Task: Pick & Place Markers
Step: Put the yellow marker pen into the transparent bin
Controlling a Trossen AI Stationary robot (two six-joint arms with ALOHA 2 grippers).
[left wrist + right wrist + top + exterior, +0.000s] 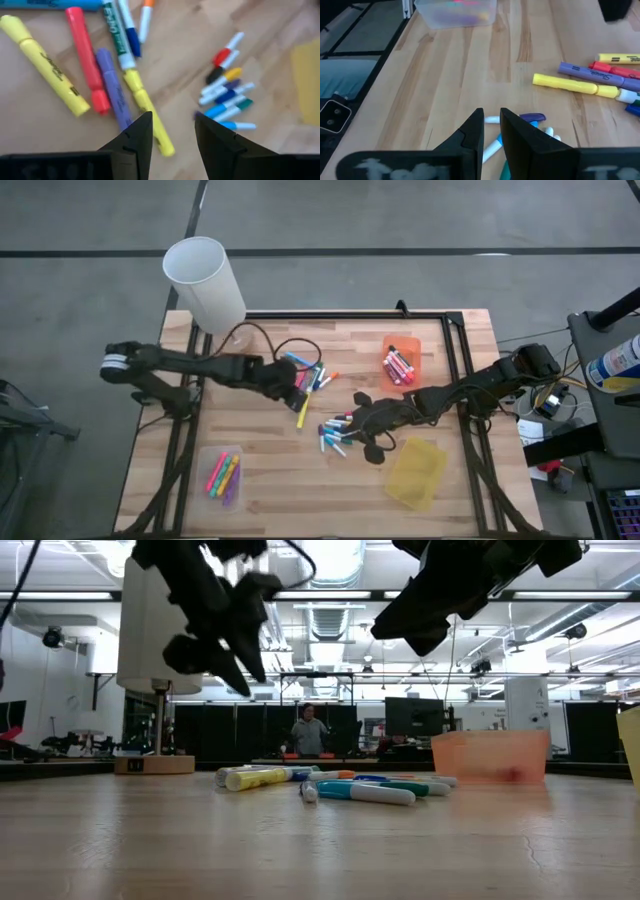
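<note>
- Bare wooden table [300,850] is being shown nearest the low camera; beyond it a loose cluster of markers [330,783] is lying flat at mid-table.
- Two loose groups are being seen from above: larger highlighters and pens [308,385] under the left arm, and smaller white-barrelled pens [335,435] just beside the right arm's tip.
- Sorting is being judged as partly done: several markers are already lying in the orange bin [402,362] and several in the clear bin [222,474], while the yellow bin [417,473] appears to be holding none. Well over a dozen markers are being left on the table.
- Left gripper [172,132] is being held open above the table, over a yellow highlighter [148,111], with nothing between its fingers.
- Right gripper [491,125] is being held with its fingers nearly together over the small pens [520,131]; no marker is being seen between them, though the tips are hiding what lies directly below.
- Bin contents are being partly obscured by translucent walls, so exact counts cannot be given.
- White cylinder [205,282] is being seen at the table's far-left corner.
</note>
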